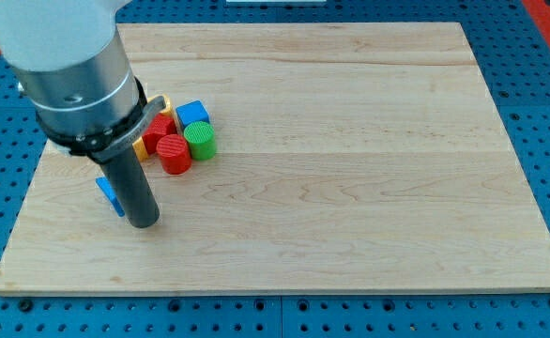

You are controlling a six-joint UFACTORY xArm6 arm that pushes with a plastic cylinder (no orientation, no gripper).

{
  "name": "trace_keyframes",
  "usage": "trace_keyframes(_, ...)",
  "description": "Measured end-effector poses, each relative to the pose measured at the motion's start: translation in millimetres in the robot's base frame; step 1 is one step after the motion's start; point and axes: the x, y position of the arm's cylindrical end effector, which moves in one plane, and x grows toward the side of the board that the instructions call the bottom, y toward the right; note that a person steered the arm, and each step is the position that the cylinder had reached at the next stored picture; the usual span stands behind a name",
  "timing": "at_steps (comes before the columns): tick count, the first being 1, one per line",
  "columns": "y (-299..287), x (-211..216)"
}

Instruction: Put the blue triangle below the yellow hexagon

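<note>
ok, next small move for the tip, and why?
Probably a short push toward the view's top-left. My tip sits just right of the blue triangle, which lies below the cluster holding the red cylinder, green cylinder and blue cube. A yellow block, likely the hexagon, peeks out beside the arm, mostly hidden, so go gently.

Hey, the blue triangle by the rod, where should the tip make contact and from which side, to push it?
No gripper here, so it's a push. The blue triangle sits mostly hidden, touching or nearly touching my tip on its view-left side. The yellow block lies toward the view's top. I'd probably contact the triangle's view-right side, but its exact pose is hidden.
</note>
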Motion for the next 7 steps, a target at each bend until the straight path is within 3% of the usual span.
trace_keyframes(3, -64.6, 1.3)
trace_keyframes(5, -28.6, -3.9)
trace_keyframes(7, -22.1, -38.8)
